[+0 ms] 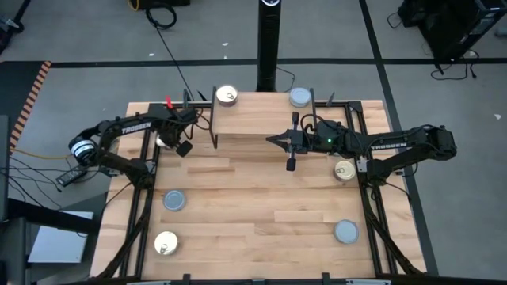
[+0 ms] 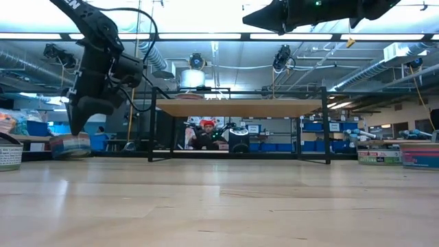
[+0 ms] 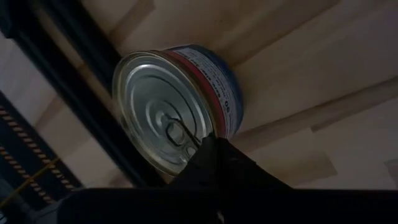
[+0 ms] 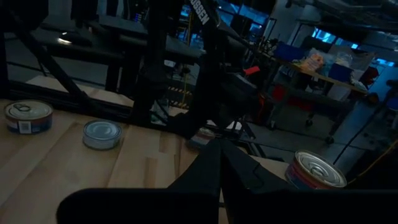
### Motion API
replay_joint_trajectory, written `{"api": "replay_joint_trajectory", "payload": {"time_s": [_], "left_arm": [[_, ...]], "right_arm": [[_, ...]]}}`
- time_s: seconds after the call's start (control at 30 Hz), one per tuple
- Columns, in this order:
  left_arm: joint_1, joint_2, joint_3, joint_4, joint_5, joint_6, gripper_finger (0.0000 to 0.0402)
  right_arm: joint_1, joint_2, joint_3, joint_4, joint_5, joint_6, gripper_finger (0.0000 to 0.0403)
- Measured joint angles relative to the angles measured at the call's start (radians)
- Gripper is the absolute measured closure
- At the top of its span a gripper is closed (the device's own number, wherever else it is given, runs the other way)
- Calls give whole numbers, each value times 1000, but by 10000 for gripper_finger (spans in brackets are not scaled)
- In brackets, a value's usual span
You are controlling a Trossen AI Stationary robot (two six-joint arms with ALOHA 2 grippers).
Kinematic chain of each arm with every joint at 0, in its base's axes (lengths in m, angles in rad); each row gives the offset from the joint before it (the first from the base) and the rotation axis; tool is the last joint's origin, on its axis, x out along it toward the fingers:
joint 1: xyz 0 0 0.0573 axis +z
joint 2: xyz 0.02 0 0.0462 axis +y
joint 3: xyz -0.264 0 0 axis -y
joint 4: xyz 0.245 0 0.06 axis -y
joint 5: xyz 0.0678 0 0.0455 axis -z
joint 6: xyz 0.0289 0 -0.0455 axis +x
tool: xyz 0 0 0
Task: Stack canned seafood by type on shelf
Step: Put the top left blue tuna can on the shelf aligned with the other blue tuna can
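The left gripper (image 1: 165,140) is down at the table's far left edge, its fingers pinched on a silver-lidded pull-tab tin (image 3: 171,109), just left of the shelf (image 1: 261,115). The right gripper (image 1: 269,139) hangs shut and empty above the shelf.

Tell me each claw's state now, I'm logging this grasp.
Left claw: shut on the flat round pull-tab-lidded tin.
Right claw: shut, empty, above the small light-wood shelf.
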Motion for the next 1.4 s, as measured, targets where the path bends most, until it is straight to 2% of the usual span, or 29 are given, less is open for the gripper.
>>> {"api": "replay_joint_trajectory", "payload": {"time_s": [0.47,0.67,0.87,1.17,1.4], "left_arm": [[0,-84,73,-92,-44,0,401],[-1,-158,172,-128,-87,0,401],[-23,-215,335,-186,-144,1,401],[-176,-225,564,-198,-151,26,401],[-358,-184,633,-130,-153,48,401]], "right_arm": [[0,0,0,-1,11,0,397],[0,0,0,0,12,3,397],[0,0,0,1,12,3,397],[0,0,0,2,12,3,397],[0,0,0,8,12,3,396]]}}
